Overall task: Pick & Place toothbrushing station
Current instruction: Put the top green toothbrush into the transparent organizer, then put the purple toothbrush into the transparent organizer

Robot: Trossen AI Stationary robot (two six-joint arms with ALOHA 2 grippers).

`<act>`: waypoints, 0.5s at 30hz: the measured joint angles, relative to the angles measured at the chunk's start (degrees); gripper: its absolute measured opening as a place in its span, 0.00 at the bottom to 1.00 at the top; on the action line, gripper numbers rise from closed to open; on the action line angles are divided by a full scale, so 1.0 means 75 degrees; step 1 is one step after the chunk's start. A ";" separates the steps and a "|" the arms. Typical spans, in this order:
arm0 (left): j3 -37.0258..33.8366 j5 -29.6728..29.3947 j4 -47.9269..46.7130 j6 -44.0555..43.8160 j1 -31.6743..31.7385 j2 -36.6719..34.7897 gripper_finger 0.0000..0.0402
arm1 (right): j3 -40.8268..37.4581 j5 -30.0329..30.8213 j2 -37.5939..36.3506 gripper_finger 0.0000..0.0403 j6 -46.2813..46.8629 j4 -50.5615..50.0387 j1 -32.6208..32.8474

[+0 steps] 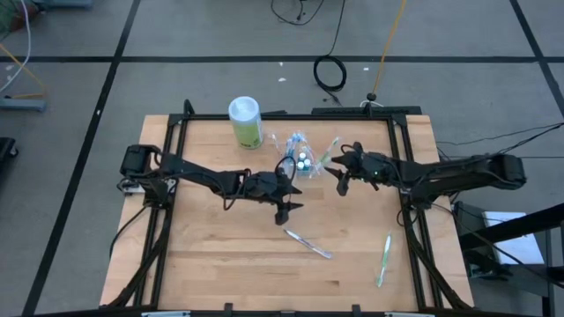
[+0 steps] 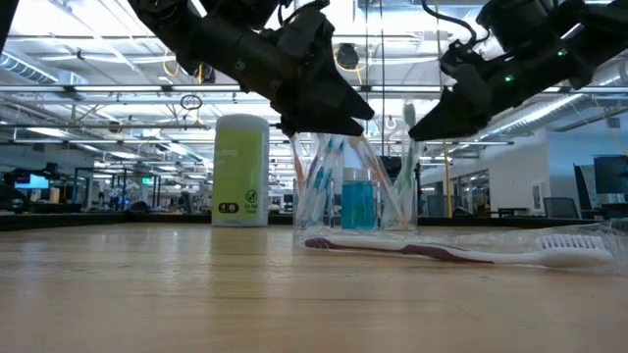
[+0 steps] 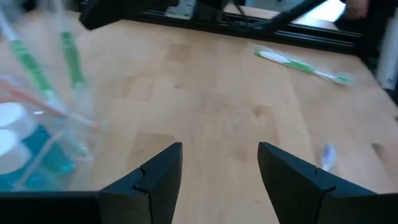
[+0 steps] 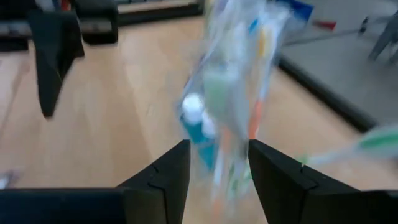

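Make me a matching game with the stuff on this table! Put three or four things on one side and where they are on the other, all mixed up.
Things:
1. clear cup
2. green canister
3. purple toothbrush
4. green toothbrush

Places:
A. lying flat near the table's right edge
B. standing near the table's far edge, away from both arms
C. lying flat in the middle, below the left hand
D. standing between the two hands, with brushes and blue tubes inside

Pairs: 1-D, 2-B, 3-C, 4-A
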 joint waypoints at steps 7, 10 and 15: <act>0.0000 0.0305 0.0002 0.0356 -0.0370 -0.0002 0.54 | 0.0000 -0.0020 -0.0544 0.38 0.1337 -0.1397 0.0589; 0.0000 0.0305 0.0003 0.0370 -0.0532 -0.0002 0.54 | 0.0000 -0.0023 -0.0663 0.39 0.1915 -0.1706 0.0877; 0.0000 0.0305 0.0003 0.0370 -0.0838 -0.0002 0.54 | -0.0100 -0.0025 -0.0666 0.38 0.2630 -0.1858 0.1366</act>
